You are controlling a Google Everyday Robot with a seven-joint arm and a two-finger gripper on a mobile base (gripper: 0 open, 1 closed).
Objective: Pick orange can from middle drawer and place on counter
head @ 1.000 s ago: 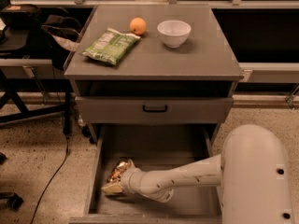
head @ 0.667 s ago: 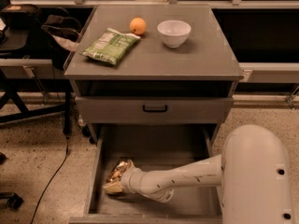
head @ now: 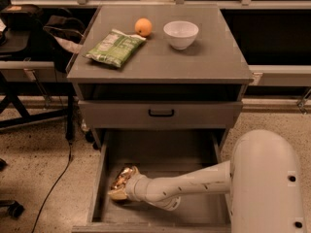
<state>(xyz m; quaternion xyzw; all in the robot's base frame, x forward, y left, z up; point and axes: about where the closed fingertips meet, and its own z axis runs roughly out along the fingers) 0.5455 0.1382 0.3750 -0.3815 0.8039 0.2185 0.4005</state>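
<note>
Status at inspection: the task is in its early part, with nothing yet delivered to the tabletop.

1. The middle drawer (head: 160, 152) stands pulled fully out at the bottom of the cabinet, so you have access to its floor.
2. The orange can (head: 121, 177) lies inside it, close to the left wall and toward the front left corner. It looks dented and rests low, on or just above the drawer floor.
3. The hand (head: 127, 191) is down in the drawer, right against the can on its right side. The arm (head: 189, 183) reaches in from the right edge across the drawer floor. The hand is closing, but you cannot tell whether it has the can in hold. Contact looks likely, but treat the grasp as unconfirmed.
4. The tabletop (head: 194, 62) carries a green packet (head: 115, 47) toward its left edge, an orange fruit (head: 143, 26) near the back edge and a white bowl (head: 181, 34) beside the fruit. The front right part shows bare surface, a fair landing place in my judgement.

Outstanding: confirm the hold, lift the can clear of the drawer walls, pass the shut upper drawer front (head: 121, 115), and set the can on the tabletop
</note>
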